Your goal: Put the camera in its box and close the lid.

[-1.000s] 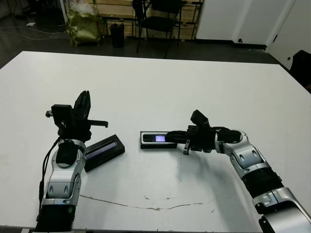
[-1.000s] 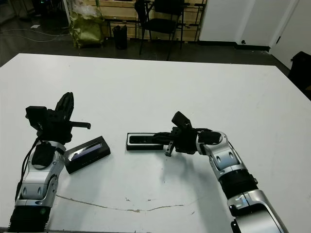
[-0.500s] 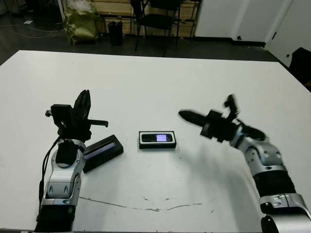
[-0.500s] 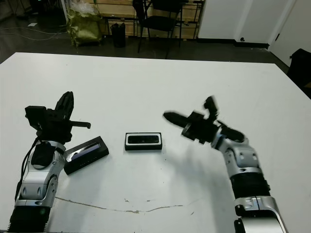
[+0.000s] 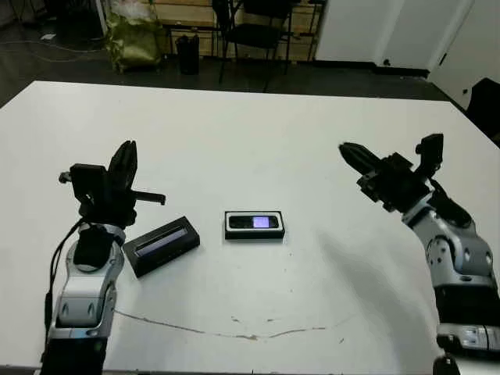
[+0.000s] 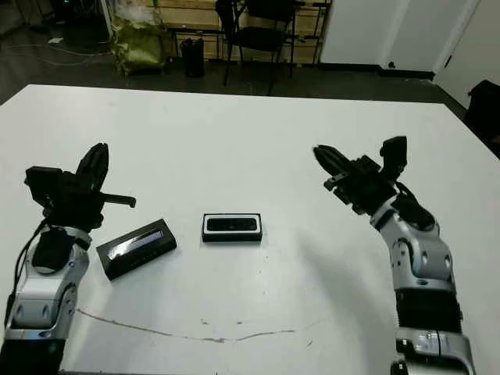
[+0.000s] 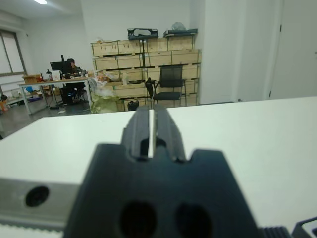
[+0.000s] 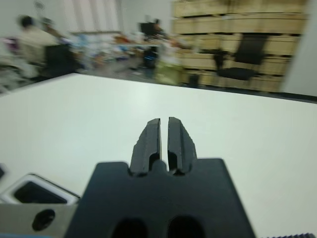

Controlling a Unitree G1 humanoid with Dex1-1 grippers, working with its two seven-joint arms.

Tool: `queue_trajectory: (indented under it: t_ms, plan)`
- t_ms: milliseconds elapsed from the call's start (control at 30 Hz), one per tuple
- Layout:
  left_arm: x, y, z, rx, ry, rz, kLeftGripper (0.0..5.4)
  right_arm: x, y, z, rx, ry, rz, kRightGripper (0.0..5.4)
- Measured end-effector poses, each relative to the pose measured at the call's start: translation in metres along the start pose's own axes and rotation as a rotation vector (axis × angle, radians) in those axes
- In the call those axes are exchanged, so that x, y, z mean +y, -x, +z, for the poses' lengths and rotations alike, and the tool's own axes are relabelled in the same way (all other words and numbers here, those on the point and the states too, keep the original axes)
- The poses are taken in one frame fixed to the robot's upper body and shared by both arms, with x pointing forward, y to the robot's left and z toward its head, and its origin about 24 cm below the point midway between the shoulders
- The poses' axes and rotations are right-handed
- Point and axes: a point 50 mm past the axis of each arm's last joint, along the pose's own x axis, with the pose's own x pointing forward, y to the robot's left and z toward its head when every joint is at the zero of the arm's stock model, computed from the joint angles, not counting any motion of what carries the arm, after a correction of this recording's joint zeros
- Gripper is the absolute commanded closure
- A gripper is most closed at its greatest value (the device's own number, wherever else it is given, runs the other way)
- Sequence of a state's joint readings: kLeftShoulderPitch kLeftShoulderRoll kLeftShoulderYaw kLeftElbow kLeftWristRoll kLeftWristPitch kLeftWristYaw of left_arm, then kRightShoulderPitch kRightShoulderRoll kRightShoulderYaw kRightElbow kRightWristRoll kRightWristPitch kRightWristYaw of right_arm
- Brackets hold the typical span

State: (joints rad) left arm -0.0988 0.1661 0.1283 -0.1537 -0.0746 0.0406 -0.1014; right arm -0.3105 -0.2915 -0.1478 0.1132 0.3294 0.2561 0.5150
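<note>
The table is smooth matt white, scuffed near its front edge. The lid is black with a glossy grey strip. The box shows a white lining around the dark camera.

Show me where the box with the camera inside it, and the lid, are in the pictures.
box [image 5: 231, 233]: left eye view, on its white-lined rim.
camera [image 5: 255, 223]: left eye view, on its bright patch.
lid [image 5: 162, 246]: left eye view, on its greyish strip.

White table fills the foreground; thin dark scratch line near its front edge. Beyond its far edge: dark floor, black chair, wooden crates stacked behind the chair, yellow-green bag left of it, white wall right.
</note>
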Motion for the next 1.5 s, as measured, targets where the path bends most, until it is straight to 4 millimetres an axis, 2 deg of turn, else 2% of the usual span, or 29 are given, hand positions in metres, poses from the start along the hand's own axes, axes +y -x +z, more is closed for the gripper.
queue_trajectory:
  t_ms: [133,367,467,633,900,1000,1167,1500]
  plan:
    - [0.008,0.003,0.002,0.009,-0.026,-0.007,5.40,0.012,0.005,0.004,0.002,0.016,-0.112,5.38]
    - [0.026,0.007,0.008,0.052,-0.088,-0.022,5.40,0.009,0.011,-0.019,-0.032,-0.097,-0.320,5.38]
    - [0.034,0.010,0.008,0.094,-0.097,-0.031,5.40,0.012,0.014,-0.021,-0.033,-0.081,-0.372,5.38]
    - [0.044,0.011,0.013,0.163,-0.101,-0.054,5.40,0.023,0.017,-0.009,-0.062,-0.036,-0.387,5.38]
    - [0.053,0.023,0.007,0.312,-0.044,-0.157,5.40,0.032,0.023,-0.008,-0.048,-0.029,-0.405,5.38]
    - [0.055,0.029,0.007,0.312,-0.038,-0.259,5.03,0.033,0.024,-0.007,-0.036,-0.032,-0.408,5.40]
    - [0.054,0.031,0.014,0.229,-0.156,-0.426,3.85,0.032,0.025,-0.010,-0.014,-0.035,-0.420,5.40]
    - [0.042,0.040,0.016,0.452,-0.285,-0.672,1.42,0.028,0.027,-0.014,0.054,0.008,-0.506,5.40]
